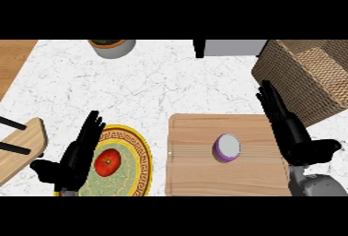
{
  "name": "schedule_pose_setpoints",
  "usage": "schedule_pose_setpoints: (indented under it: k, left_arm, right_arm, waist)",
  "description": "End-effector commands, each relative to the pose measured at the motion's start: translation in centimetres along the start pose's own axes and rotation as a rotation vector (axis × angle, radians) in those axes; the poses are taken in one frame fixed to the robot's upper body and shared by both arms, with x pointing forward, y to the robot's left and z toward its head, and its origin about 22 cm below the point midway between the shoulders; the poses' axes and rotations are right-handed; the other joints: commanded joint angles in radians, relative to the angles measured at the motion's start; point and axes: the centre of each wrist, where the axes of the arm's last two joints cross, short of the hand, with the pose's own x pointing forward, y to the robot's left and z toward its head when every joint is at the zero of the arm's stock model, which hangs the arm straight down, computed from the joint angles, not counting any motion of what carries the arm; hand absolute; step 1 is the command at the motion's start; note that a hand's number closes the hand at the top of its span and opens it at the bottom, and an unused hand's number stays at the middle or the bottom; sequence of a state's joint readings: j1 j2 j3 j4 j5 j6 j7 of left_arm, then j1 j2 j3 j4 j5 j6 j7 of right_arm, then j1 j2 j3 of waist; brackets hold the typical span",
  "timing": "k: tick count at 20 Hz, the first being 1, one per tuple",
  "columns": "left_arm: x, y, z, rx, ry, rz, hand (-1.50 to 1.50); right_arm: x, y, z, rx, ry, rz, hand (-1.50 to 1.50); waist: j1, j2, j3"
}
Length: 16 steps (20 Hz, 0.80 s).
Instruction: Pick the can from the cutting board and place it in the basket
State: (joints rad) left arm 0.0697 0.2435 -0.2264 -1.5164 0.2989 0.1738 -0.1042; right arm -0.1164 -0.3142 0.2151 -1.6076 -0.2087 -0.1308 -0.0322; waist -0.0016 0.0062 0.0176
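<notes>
A purple can (pixel 227 148) with a pale silver top stands upright near the middle of the wooden cutting board (pixel 197 175). The woven basket (pixel 309 76) sits at the far right, beyond the board's right corner. My right hand (pixel 291 133) is open, fingers straight and pointing away, over the board's right edge, to the right of the can and apart from it. My left hand (pixel 73 159) is open at the lower left, resting over the left rim of a plate. Neither hand holds anything.
A yellow patterned plate (pixel 139 156) with a red tomato (pixel 107 162) lies left of the board. A grey pot (pixel 113 47) stands at the back. A dark-edged grey appliance (pixel 231 47) is at the back centre. A wooden object (pixel 20 147) juts in at the left edge.
</notes>
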Motion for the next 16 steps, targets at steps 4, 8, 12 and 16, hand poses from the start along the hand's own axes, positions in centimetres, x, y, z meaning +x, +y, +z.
schedule_pose_setpoints:
  k: [4, 8, 12, 16]
  left_arm:
    - [-2.3, 3.4, 0.1, 0.062, 0.267, -0.110, 0.00]
    - [-3.7, 3.7, 1.3, 0.042, 0.416, -0.161, 0.00]
    - [-3.1, 5.4, 0.8, 0.084, 0.461, -0.165, 0.00]
    - [-3.2, 6.0, 1.6, 0.110, 0.486, -0.164, 0.00]
  right_arm:
    - [4.4, 5.2, -3.9, 0.388, -0.180, -0.202, 1.50]
    - [7.1, 10.8, -3.7, 0.814, -0.347, -0.175, 1.50]
    - [5.5, 15.5, -0.5, 0.823, -0.334, -0.062, -1.50]
    - [7.6, 15.4, 0.3, 0.730, -0.317, 0.181, -1.50]
  waist:
    - [0.034, 0.006, -0.016]
    - [0.074, 0.008, -0.015]
    - [0.009, -0.007, -0.018]
    - [-0.013, -0.016, -0.020]
